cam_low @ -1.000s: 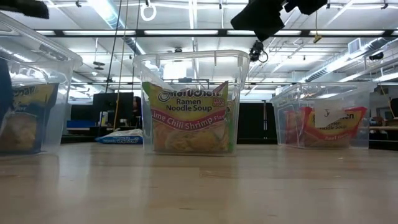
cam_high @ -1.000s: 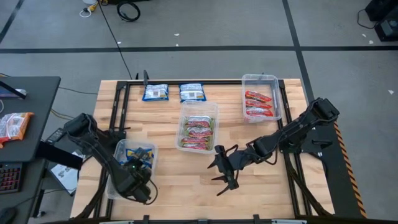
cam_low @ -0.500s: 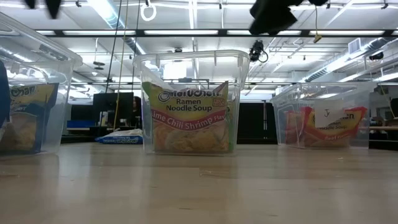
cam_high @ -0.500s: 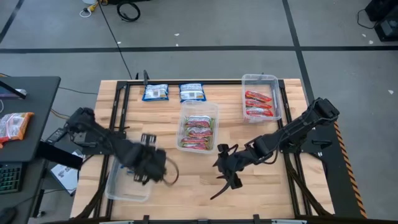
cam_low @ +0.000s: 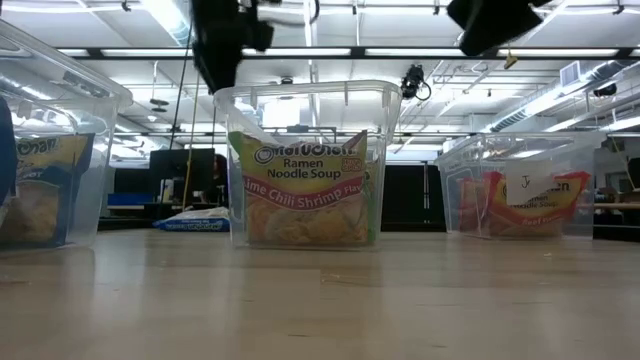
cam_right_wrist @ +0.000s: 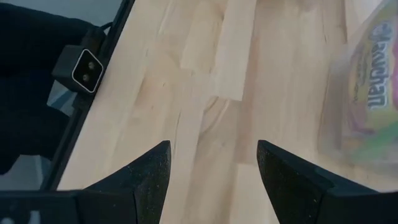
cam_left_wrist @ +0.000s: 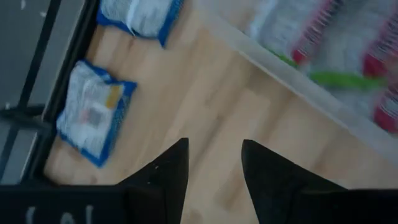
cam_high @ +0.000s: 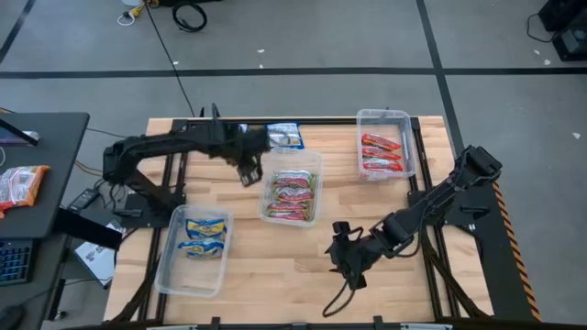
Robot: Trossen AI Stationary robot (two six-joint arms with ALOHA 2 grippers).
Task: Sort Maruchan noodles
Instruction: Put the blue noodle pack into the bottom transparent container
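Note:
Two loose blue Maruchan noodles packets (cam_left_wrist: 93, 115) (cam_left_wrist: 140, 15) lie flat on the table by its far edge; the high view shows one of them (cam_high: 283, 136). My left gripper (cam_high: 248, 172) hovers open beside them, close to the middle tub (cam_high: 293, 186) of green-pink packets (cam_low: 305, 185), with nothing between its fingers (cam_left_wrist: 168, 174). More blue-and-yellow packets (cam_high: 204, 236) lie in the left tub (cam_high: 174, 275). Red packets (cam_high: 381, 153) lie in the right tub (cam_high: 408, 137). My right gripper (cam_high: 347, 266) hangs open over bare wood near the table's middle front.
A black frame rail (cam_high: 183, 122) runs along the table's far and side edges. Bare wood (cam_high: 275, 266) lies between the left tub and my right gripper. A side desk (cam_high: 37, 174) with a snack bag stands left of the table.
My left gripper has risen out of the left tub and swung fast toward the far edge and right, ending beside the middle tub near the loose blue packets. The packets in the left tub now show uncovered. My right gripper has drifted a little toward the near edge.

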